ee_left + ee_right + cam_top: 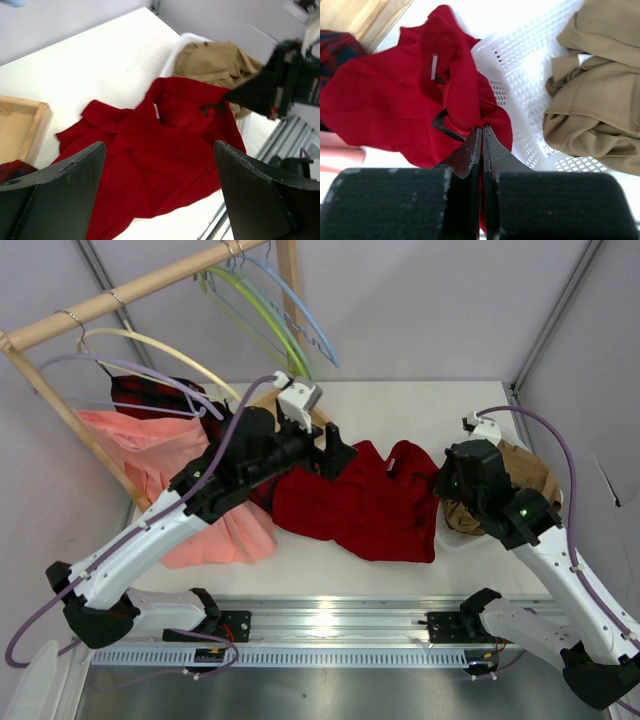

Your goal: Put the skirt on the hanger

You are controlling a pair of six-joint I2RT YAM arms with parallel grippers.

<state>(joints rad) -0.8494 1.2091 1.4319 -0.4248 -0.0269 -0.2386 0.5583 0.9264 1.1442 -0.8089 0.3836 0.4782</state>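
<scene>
Standing at the counter (400, 410), I record findings from left to right.

1. A wooden rail (140, 290) carries a cream-yellow hanger (160, 345), the lime hanger (262, 312) and a light-blue hanger (300, 310). Their thin outlines overlap, so I cannot settle a full hanger count.
2. Two skirts lie below the rail: one red-and-black plaid skirt (145, 395) and one salmon-pink skirt (150, 455).
3. The left gripper (337, 452) hovers over the left part of the skirt (350, 505), jaws spread wide and grasping nothing.
4. The one deep-red skirt lies crumpled on the counter between the two arms, well apart from the lime hanger overhead. One small white tag (156, 111) shows on it; no writing is legible.
5. The right gripper (481, 129) has its jaws clenched on the skirt's right edge, where the cloth laps onto one white perforated basket (530, 65).
6. One tan garment (595, 85) sits in that basket.
</scene>
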